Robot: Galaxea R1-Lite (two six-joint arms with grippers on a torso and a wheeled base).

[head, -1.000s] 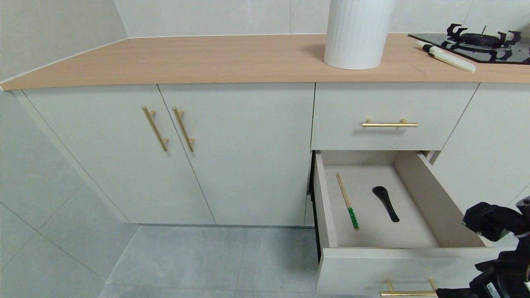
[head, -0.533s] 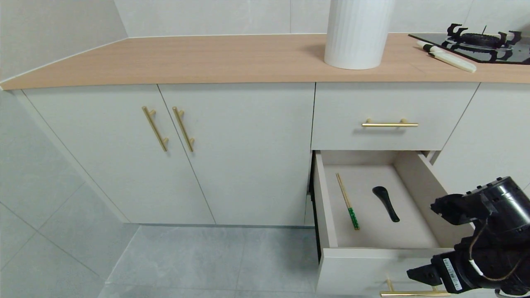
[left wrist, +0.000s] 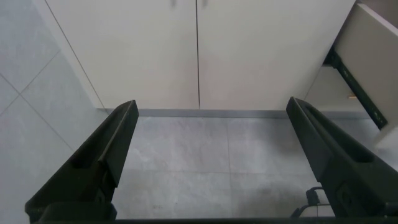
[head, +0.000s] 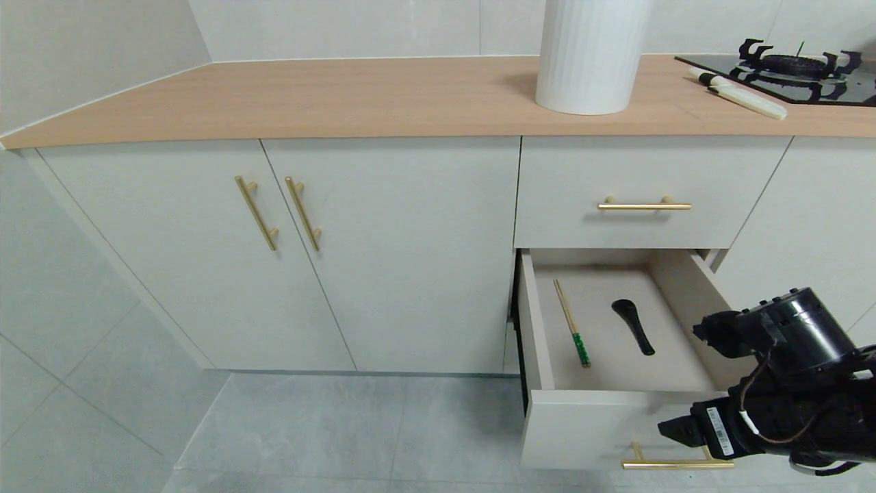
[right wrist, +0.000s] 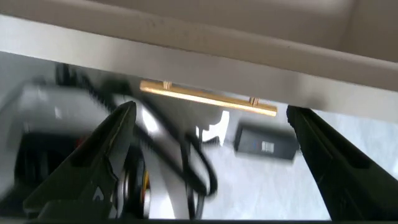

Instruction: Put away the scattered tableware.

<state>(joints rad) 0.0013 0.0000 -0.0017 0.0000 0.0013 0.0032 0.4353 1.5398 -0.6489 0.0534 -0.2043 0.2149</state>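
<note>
With your right gripper (right wrist: 208, 111) spread open, press the rigid, likely free-sliding drawer (head: 582, 428) squarely beside its slim handle (head: 677, 463).

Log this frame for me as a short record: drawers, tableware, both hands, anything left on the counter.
lower drawer: open
upper drawer: shut
in lower drawer: chopsticks and black spoon, lying apart on its floor
right hand: open, at the lower drawer's front by the gold handle, not gripping it
left hand: open, empty, above the floor, facing the cabinet doors
counter: white ribbed container; knife beside the stove
</note>
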